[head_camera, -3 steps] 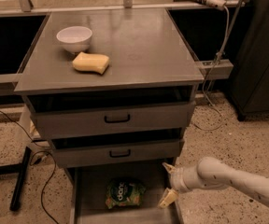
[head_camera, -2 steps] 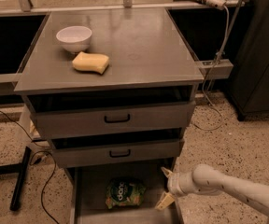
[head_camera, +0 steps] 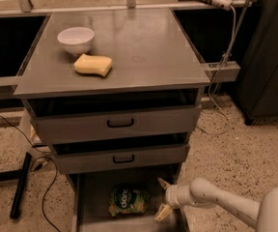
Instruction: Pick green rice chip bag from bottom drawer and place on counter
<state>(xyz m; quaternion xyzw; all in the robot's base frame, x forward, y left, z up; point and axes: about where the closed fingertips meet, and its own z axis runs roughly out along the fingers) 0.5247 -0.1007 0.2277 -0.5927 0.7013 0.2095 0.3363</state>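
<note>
Green rice chip bag (head_camera: 128, 200) in bottom drawer (head_camera: 93, 193); hand (head_camera: 161, 198) beside (spread).

Green bag (head_camera: 128, 200), dark logo, in grey drawer (head_camera: 94, 191) beside cream-fingered gripper (head_camera: 162, 199); sponge (head_camera: 93, 65) seemingly yellow.

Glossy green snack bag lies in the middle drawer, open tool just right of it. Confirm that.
Wrong drawer: the camera view shows the glossy green snack bag in the grey metal bottom drawer; the open tool is just right of it.
</note>
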